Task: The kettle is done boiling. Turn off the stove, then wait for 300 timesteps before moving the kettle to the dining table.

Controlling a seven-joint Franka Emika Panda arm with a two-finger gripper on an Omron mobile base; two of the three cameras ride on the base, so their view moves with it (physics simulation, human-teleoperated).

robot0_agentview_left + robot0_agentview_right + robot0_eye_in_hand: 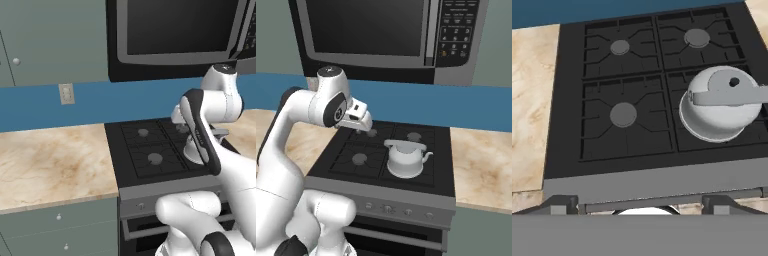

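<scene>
Nearest you, your gripper [362, 128] hangs above the stove [351, 170] with its fingers spread wide and nothing between them. Further out, the kettle [405, 159] sits upright on the front right burner, well apart from the gripper. Beyond it, the microwave [381, 35] hangs over the blue backsplash [466, 107].

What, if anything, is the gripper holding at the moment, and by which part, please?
Nothing is held. The gripper is open above the stove, and the kettle sits untouched on its front right burner, well apart from the fingertips.
</scene>
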